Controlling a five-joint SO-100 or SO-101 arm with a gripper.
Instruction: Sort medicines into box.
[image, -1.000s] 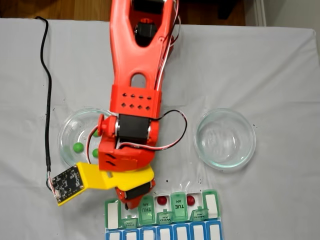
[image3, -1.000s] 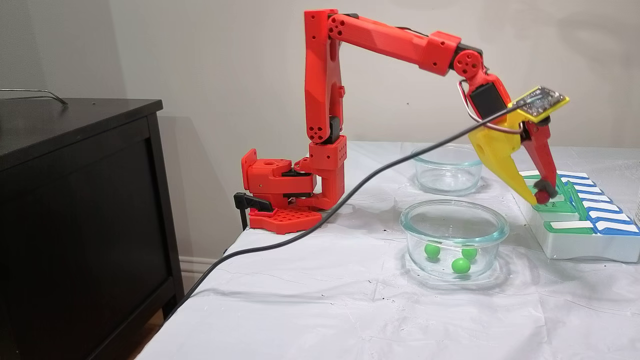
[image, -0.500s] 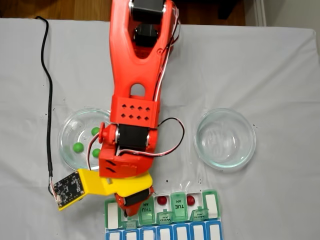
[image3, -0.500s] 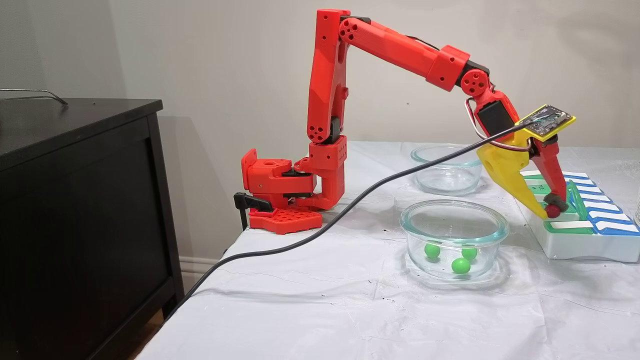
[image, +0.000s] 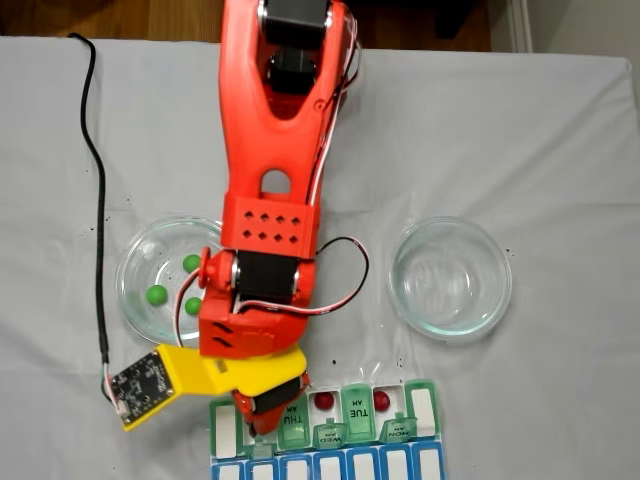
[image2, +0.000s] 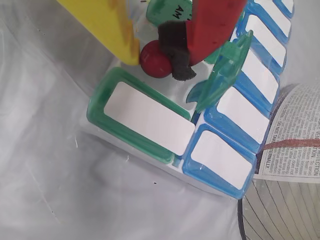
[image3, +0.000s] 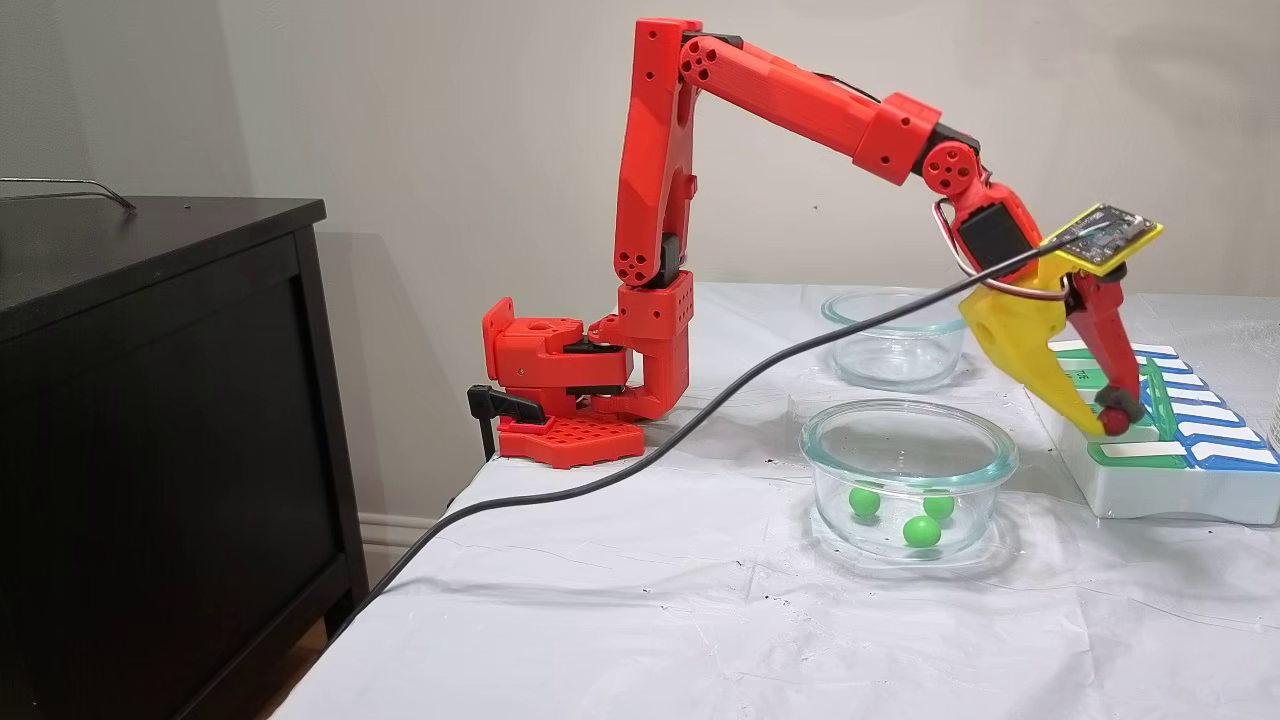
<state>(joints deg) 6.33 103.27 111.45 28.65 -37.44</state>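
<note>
Lowered slightly, gripper (image2: 150, 55) clamped on red ball (image2: 155, 59); compartment beneath hidden

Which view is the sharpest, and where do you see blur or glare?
The side fixed view is sharpest, with a soft arm shadow on the wall; the top-down fixed view is slightly soft; the wrist view blurs the gripper and red ball, while the box lids look washed-out white.

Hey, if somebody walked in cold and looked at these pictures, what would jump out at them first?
Most striking is the bright red arm reaching across the white table, its claw pinching a dark red ball over the pill organizer at the right in a fixed view. Next, three green balls lie in the nearer glass dish, while the farther dish holds nothing.
</note>
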